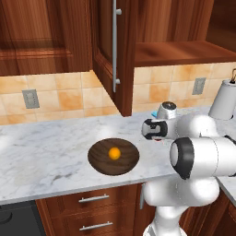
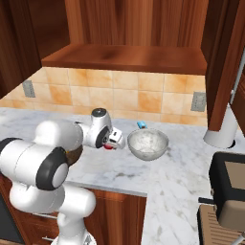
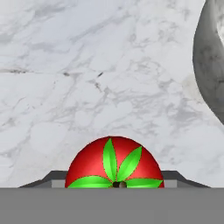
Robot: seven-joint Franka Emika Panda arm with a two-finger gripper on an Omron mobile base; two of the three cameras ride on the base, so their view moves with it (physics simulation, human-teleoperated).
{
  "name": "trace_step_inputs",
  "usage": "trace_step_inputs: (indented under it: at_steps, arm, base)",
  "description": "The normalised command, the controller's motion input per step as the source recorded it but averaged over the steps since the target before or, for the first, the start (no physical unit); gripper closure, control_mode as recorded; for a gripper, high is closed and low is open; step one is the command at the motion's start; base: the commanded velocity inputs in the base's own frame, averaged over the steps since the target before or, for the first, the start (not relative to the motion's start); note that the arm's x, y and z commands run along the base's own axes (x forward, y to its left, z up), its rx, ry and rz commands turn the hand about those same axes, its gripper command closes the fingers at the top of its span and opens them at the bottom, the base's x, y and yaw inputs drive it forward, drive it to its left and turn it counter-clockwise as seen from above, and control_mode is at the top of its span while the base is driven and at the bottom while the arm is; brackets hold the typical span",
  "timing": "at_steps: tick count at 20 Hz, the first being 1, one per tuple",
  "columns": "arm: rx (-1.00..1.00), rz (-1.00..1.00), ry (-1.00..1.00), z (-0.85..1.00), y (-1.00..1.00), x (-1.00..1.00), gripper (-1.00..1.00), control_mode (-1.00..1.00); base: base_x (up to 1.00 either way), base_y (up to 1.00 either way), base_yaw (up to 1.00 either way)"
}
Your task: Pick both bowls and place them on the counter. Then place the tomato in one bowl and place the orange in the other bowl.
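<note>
Already the orange (image 1: pixel 114 153) is seen lying in the dark wooden bowl (image 1: pixel 113 156) on the tabletop (image 1: pixel 46 152). The tomato (image 3: pixel 114 162) is clamped between the jaws of the gripper (image 2: pixel 111 141), stem end toward the hand camera. The marbled bowl (image 2: pixel 148 144) stands just beside it, to the robot's right, so a short carry that way is judged to be needed.

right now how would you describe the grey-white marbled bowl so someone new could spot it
Look along the white-grey marble counter below the tan tiled backsplash. The grey-white marbled stone bowl sits just beyond the robot's gripper. It is deep, thick-rimmed and empty, unlike the wide dark brown wooden bowl holding the small orange ball.
</note>
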Motion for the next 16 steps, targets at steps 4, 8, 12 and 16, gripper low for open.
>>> trace_step_inputs:
  at_steps: [4,8,12,16]
  arm:
    - [0.00,0.00,-0.08,0.84,-0.45,0.00,1.00,-1.00]
    - [0.00,-0.01,-0.03,0.74,-0.46,0.12,1.00,-1.00]
    - [0.02,-0.03,0.00,0.20,-0.55,0.24,1.00,-1.00]
    - [0.07,-0.03,0.02,-0.01,-0.69,0.29,1.00,-1.00]
  base:
    - [0.00,0.00,0.00]
    - [0.00,0.00,0.00]
    - [0.00,0.00,0.00]
    - [0.00,0.00,0.00]
